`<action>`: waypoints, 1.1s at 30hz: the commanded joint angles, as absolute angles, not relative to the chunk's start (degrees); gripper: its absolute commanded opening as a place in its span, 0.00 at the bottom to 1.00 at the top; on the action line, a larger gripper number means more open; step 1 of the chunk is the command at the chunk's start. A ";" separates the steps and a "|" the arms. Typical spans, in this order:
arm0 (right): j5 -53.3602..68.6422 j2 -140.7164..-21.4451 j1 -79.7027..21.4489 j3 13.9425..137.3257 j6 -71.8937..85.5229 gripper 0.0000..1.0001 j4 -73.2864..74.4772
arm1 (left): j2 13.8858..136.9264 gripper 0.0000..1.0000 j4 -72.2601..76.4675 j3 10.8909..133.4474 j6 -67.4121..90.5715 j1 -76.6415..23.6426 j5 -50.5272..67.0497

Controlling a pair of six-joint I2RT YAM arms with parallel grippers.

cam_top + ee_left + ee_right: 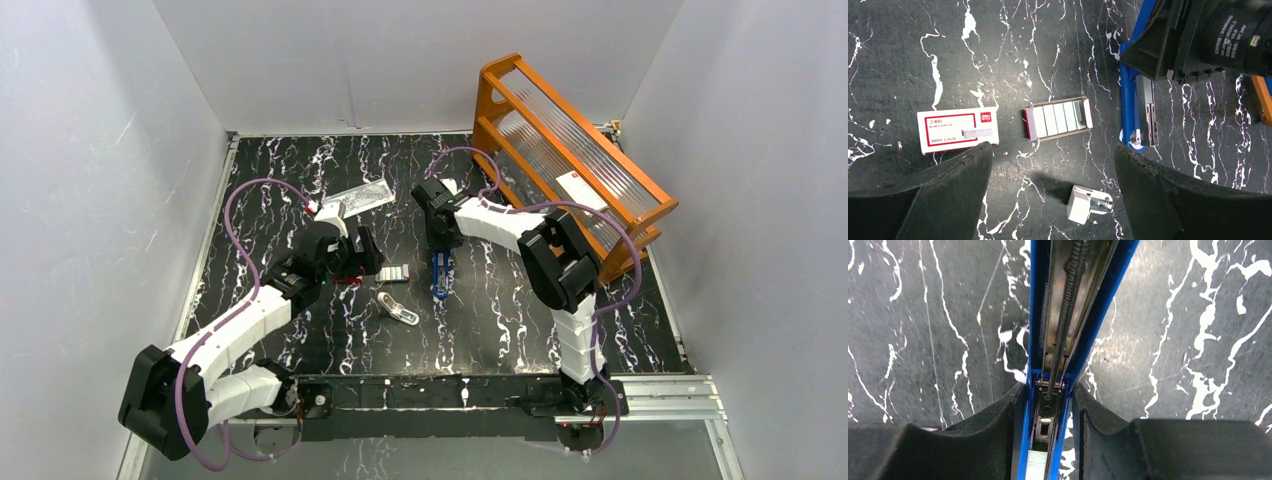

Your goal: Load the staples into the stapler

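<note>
The blue stapler (439, 278) lies mid-table, opened, its silver rail showing in the left wrist view (1143, 115). My right gripper (438, 243) is shut on its blue sides near the hinge (1048, 430); the spring and inner channel (1073, 300) run away from the fingers. The grey staples (395, 272) lie side by side in a small open cardboard tray (1058, 119), just left of the stapler. My left gripper (366, 252) hovers over them, open and empty (1053, 200), with one finger (948, 195) on each side.
A red-and-white staple box (958, 131) lies left of the tray. A white-silver gadget (398, 308) lies in front of the staples, between my left fingers (1088, 204). An orange rack (570, 150) leans at the back right. A clear bag (360, 196) lies behind the left arm.
</note>
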State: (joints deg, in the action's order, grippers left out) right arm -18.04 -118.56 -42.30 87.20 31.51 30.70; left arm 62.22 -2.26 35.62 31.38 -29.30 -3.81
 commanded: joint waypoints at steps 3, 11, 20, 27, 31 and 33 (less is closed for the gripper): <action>-16.53 -111.91 -44.33 79.65 33.21 0.29 33.09 | 62.23 0.88 -1.00 35.60 31.51 -29.18 -3.40; -13.54 -102.22 -47.13 66.87 32.50 0.28 31.52 | 62.59 0.88 -0.86 35.74 31.73 -29.18 -2.83; -15.48 -98.18 -48.14 69.56 31.88 0.52 36.16 | 62.86 0.88 -0.96 35.88 31.90 -29.18 -2.26; -17.15 -96.00 -50.48 71.15 37.21 0.57 42.38 | 62.50 0.88 -0.93 35.51 32.03 -29.18 -2.15; -17.66 -94.65 -51.97 70.54 39.97 0.53 44.33 | 62.25 0.88 -1.36 35.67 31.99 -29.18 -2.04; -18.19 -94.45 -52.79 70.13 41.32 0.49 45.20 | 62.10 0.88 -1.41 35.56 32.05 -29.18 -2.00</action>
State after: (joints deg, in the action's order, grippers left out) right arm -16.19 -96.64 -51.31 69.56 36.97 41.23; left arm 62.61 -1.72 35.62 31.81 -29.30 -2.31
